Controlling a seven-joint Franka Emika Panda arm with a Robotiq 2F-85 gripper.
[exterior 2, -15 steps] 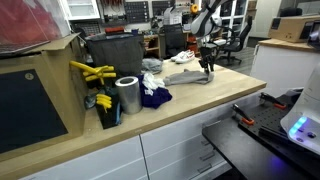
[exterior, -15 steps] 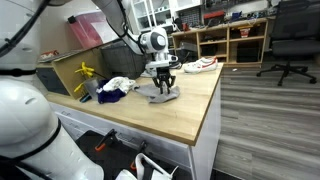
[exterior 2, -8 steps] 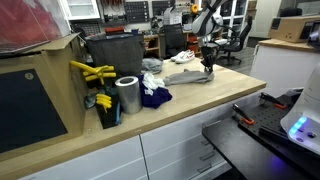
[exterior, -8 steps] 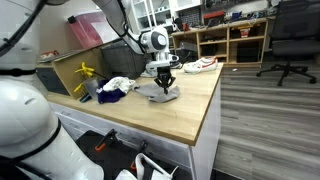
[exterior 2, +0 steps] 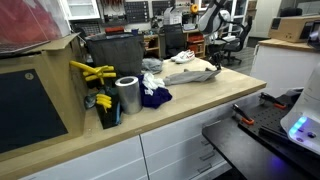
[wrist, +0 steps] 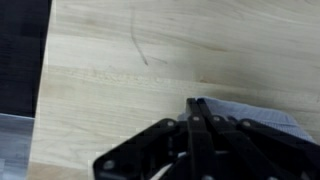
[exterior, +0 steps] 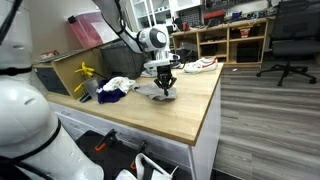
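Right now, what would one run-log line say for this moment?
end effector: shut on cloth | cloth: grey, edge pinched, rest on table | nearby: blue rag, shoe

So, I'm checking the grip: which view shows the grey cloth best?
An exterior view, where the grey cloth lies nearly whole in sight. In an exterior view the gripper hides part of it; the wrist view catches only one corner at the shut fingertips.
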